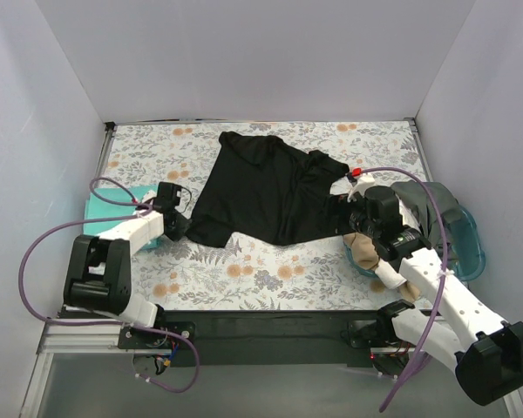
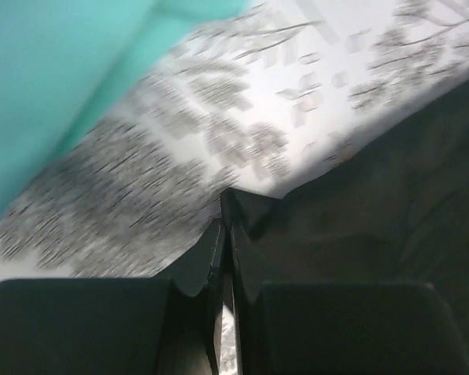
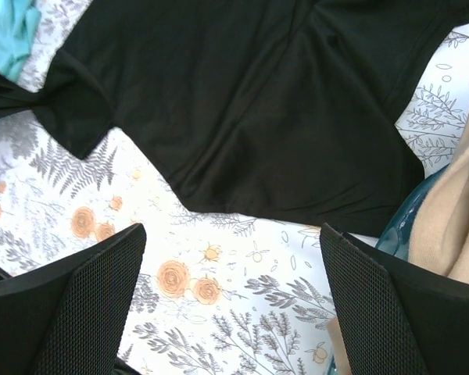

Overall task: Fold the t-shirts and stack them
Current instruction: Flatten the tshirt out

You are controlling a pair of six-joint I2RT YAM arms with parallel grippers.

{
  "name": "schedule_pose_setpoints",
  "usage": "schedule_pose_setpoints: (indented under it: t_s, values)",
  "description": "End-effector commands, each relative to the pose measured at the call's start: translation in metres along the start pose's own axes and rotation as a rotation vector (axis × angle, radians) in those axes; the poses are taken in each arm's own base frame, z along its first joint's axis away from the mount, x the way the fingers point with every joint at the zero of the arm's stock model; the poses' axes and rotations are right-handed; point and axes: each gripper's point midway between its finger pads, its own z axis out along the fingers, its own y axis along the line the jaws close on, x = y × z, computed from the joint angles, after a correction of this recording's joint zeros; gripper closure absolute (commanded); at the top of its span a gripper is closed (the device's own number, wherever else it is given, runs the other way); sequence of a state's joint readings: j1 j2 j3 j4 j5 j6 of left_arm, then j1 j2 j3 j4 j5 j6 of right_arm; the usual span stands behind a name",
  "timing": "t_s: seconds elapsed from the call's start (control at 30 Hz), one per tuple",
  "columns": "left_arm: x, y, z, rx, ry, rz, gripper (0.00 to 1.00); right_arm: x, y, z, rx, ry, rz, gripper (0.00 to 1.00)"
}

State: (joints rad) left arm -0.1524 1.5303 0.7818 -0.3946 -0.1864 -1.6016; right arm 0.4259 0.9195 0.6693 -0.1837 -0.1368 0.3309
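The black t-shirt lies crumpled across the middle of the flowered table. My left gripper is shut on the shirt's lower left corner; in the left wrist view the black cloth sticks out between the closed fingertips of that gripper. My right gripper hovers over the shirt's right edge, open and empty; in its wrist view it is above bare table just below the shirt's hem. A folded teal t-shirt lies at the far left.
The translucent teal basket stands at the right edge, holding a tan shirt and a grey one. Its rim and the tan cloth show beside my right finger. White walls enclose the flowered tablecloth.
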Motion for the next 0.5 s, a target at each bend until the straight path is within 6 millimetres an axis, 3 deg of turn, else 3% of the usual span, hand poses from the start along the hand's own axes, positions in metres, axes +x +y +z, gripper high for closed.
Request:
schedule_pose_setpoints:
  t_s: [0.0, 0.07, 0.1, 0.13, 0.17, 0.2, 0.27, 0.47]
  values:
    - [-0.003, 0.047, -0.027, -0.150, -0.083, -0.143, 1.00, 0.000, 0.012, 0.006, -0.044, 0.023, -0.068, 0.02]
    - [-0.003, 0.066, -0.030, -0.147, -0.101, -0.205, 1.00, -0.001, 0.018, 0.010, -0.026, 0.029, -0.101, 0.02]
    - [-0.008, 0.066, -0.035, -0.111, -0.114, -0.248, 1.00, 0.011, 0.031, 0.016, -0.043, 0.076, -0.131, 0.02]
    - [-0.009, 0.073, -0.037, -0.117, -0.112, -0.284, 1.00, 0.012, 0.030, 0.019, -0.008, 0.081, -0.145, 0.02]
    - [-0.013, 0.083, -0.038, -0.150, -0.130, -0.322, 1.00, 0.009, 0.036, 0.021, 0.003, 0.080, -0.160, 0.02]
    - [-0.022, 0.091, -0.043, -0.171, -0.161, -0.377, 1.00, 0.022, 0.044, 0.026, 0.004, 0.125, -0.176, 0.02]
    - [-0.032, 0.111, -0.050, -0.244, -0.200, -0.430, 1.00, 0.022, 0.044, 0.031, 0.069, 0.127, -0.179, 0.02]
    - [-0.042, 0.100, -0.063, -0.180, -0.223, -0.459, 1.00, 0.067, 0.026, 0.042, 0.256, 0.247, -0.108, 0.02]
